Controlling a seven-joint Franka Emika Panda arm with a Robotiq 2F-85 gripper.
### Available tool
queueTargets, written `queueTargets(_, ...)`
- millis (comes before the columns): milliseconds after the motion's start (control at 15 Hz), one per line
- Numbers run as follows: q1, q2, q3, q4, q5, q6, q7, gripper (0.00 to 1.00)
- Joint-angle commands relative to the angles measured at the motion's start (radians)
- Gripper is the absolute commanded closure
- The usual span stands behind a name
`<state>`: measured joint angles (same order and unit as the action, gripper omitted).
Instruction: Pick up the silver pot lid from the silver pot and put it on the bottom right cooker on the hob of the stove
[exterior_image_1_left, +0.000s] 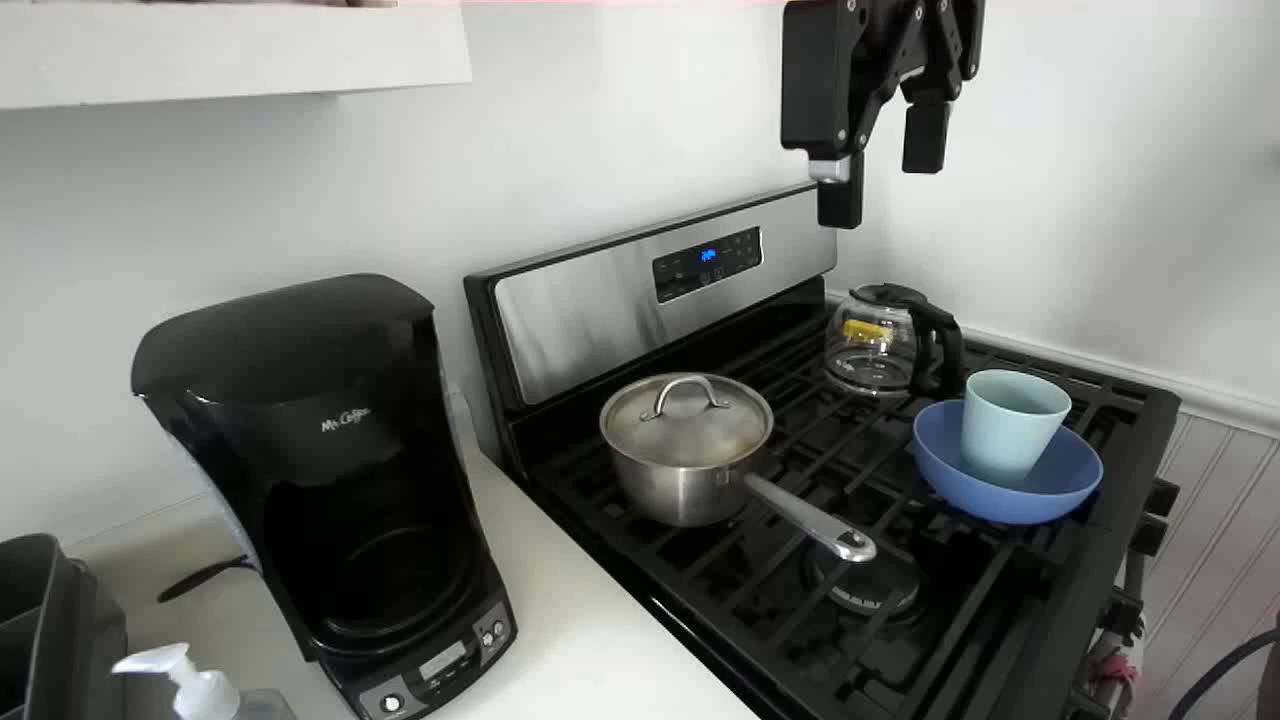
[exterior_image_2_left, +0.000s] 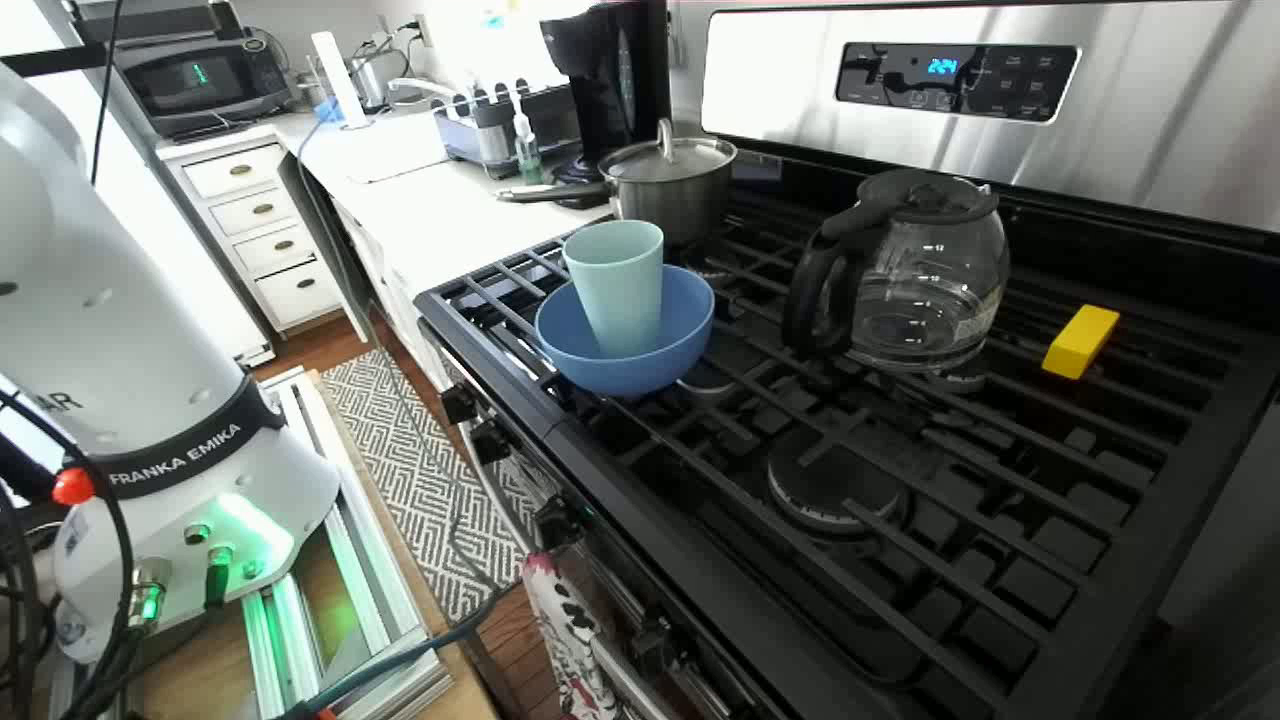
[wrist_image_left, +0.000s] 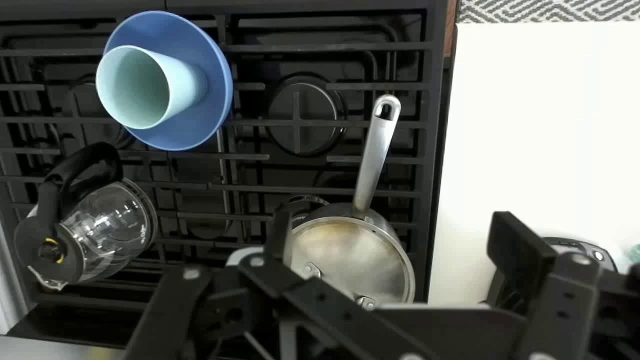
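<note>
One lid (exterior_image_1_left: 688, 428) on one pot (exterior_image_1_left: 680, 495); one tool (exterior_image_1_left: 881, 200), jaws apart.

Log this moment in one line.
gripper: open, empty, above the stove | silver pot lid: on the silver pot | transfer: not yet done

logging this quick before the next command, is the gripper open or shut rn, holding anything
Gripper: open, holding nothing; the silver pot lid sits on the silver pot.

Lid (exterior_image_1_left: 688, 437) — shiny metal, carafe (exterior_image_2_left: 930, 290) — smooth glass
</note>
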<state>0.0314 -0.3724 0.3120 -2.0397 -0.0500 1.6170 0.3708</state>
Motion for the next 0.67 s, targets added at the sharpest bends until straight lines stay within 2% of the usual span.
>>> queueTargets(0,0.032,0.005,-0.025,0.003,-0.010,-0.003,0.010,0.00)
queueTargets(333,0.021,0.019,-0.033,0.019,-0.014,0.002,0.024,0.00)
queueTargets(600,-0.014,0.104,-0.111,0.085,0.009,0.009,-0.001,0.00)
